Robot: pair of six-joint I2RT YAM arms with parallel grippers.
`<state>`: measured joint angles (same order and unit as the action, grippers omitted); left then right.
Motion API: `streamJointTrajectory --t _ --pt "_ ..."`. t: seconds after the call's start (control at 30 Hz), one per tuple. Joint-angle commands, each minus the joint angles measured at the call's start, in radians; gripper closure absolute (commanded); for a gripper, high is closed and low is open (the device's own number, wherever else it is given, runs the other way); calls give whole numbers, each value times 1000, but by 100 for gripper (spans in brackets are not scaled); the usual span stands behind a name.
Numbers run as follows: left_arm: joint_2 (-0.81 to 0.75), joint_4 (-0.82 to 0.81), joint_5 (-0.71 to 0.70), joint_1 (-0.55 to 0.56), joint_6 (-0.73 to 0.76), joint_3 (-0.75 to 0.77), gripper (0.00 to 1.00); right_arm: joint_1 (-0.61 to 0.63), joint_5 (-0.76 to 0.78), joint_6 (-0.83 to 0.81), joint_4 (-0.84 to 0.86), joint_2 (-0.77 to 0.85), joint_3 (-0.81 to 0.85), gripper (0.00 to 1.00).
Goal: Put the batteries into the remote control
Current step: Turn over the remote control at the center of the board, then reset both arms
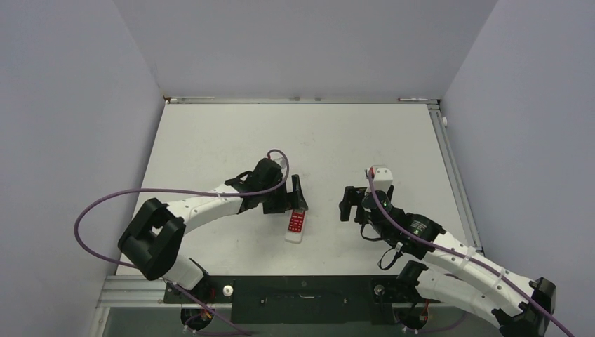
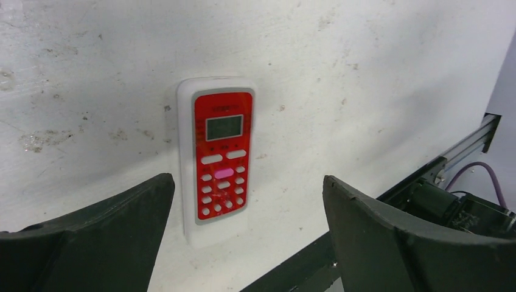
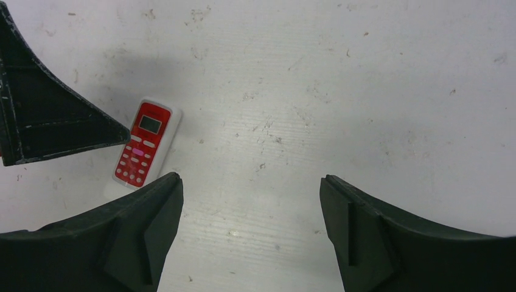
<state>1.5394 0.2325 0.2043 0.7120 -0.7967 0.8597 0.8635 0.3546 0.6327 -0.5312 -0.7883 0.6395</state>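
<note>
Buttons (image 2: 223,184) are faced upward on the remote control (image 2: 220,158) — a flip is probably needed. Just beside it the left gripper (image 1: 298,196), farther off the right gripper (image 3: 251,182), are held wide open — empty.

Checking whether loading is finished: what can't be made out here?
- remote control underside, battery compartment: hidden in every view; it lies buttons-up on the table.
- batteries: seen in no view; whether they sit inside cannot be told.
- button labels: too small, all views.
</note>
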Motion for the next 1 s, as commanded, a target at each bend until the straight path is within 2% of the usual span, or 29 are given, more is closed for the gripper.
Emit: streamJointTrajectory --t 0.0,0.1,0.13,0.57,0.77,0.87,0.97 --pt "-123 28 -27 4 48 32 10 -5 71 -17 -18 13 82 18" --pt "-195 66 -61 3 72 33 8 -5 107 -20 -44 13 113 18" --pt "-221 82 -74 3 81 35 3 -5 118 -25 -49 17 124 18" --pt "-599 359 -265 1 258 125 4 -5 209 -63 -92 112 211 19" --pt "-778 418 -328 1 334 123 4 -6 200 -58 -72 180 185 19" --pt "-833 433 -321 0 344 109 4 -3 126 -93 -60 216 174 26" --pt "-859 440 -314 1 341 92 4 -5 164 -73 -36 247 159 19"
